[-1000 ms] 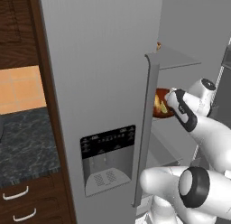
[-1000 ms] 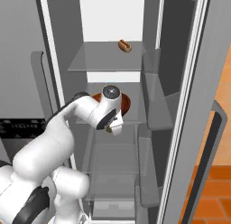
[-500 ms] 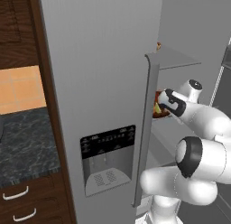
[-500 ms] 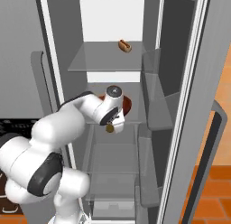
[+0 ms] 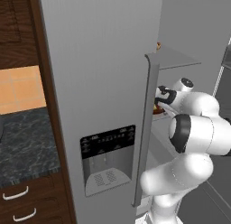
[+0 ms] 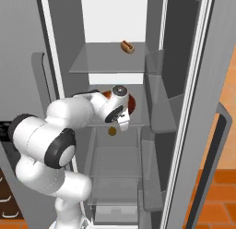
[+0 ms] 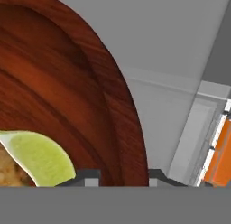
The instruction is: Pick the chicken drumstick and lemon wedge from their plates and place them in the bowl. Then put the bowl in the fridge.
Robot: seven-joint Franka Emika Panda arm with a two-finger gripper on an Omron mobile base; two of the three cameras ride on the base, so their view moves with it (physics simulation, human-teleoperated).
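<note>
Bowl (image 7: 67, 92) first: you see one dark red-brown wooden bowl, and it fills the left and middle of the hand view. In the right base view the bowl (image 6: 131, 102) sits on the middle shelf of the open fridge (image 6: 184, 85), near the middle of the frame, mostly hidden behind the robot's hand.

Inside the bowl you can count two bits of food. One pale green lemon wedge (image 7: 38, 157) lies at the lower left of the hand view. One lumpy golden chicken drumstick (image 7: 10, 171) peeks out at the far lower left corner, touching the wedge.

You have one gripper (image 7: 121, 175), at the bottom of the hand view. Its two fingertips (image 7: 88, 177) stand one on each side of the bowl's rim, close to it. You cannot tell if they press on the rim or have let go.

One small brown food item (image 6: 127, 46) sits on the top shelf, in the upper middle of the right base view. One small round brown thing (image 6: 112, 130) shows just below the hand.

In the left base view, one closed grey fridge door (image 5: 99, 83) with a dark dispenser panel (image 5: 108, 144) fills the middle.
</note>
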